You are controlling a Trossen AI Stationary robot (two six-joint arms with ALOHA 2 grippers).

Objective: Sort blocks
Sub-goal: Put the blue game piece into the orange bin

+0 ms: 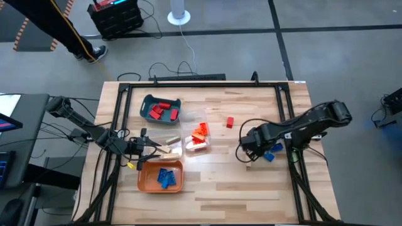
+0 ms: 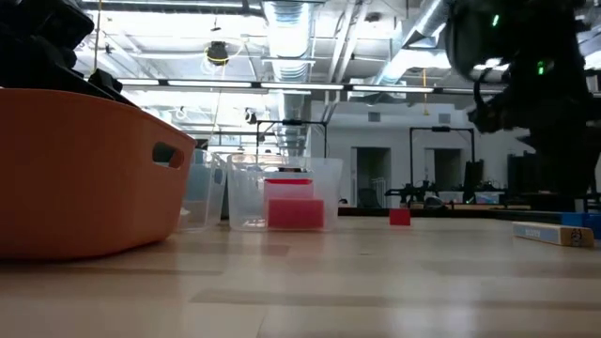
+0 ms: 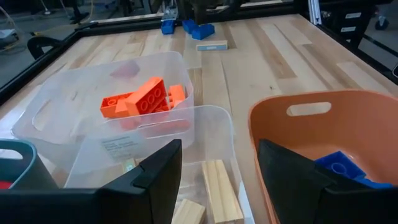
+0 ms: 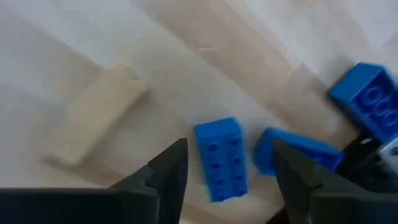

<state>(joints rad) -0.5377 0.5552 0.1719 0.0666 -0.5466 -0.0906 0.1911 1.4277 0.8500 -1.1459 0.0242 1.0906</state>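
Observation:
My right gripper (image 4: 227,171) hangs open over the table's right half (image 1: 250,149), pointing down. A loose blue block (image 4: 221,158) lies on the wood below the gap between its fingers. Two more blue blocks (image 4: 292,154) (image 4: 370,99) and a tan block (image 4: 93,118) lie close by. A single red block (image 1: 230,122) rests farther toward the far edge. My left gripper (image 3: 217,168) waits open and empty at the left (image 1: 154,148), above the clear tray (image 3: 211,124) that holds tan blocks (image 3: 221,190).
A teal tray (image 1: 147,103) holds red blocks. A clear tray (image 3: 56,106) holds orange blocks (image 3: 143,99), and an orange tray (image 1: 143,179) holds blue blocks (image 1: 166,176). Black frame rails (image 1: 295,119) run along the table's sides. A person's legs (image 1: 75,37) stand beyond the far left.

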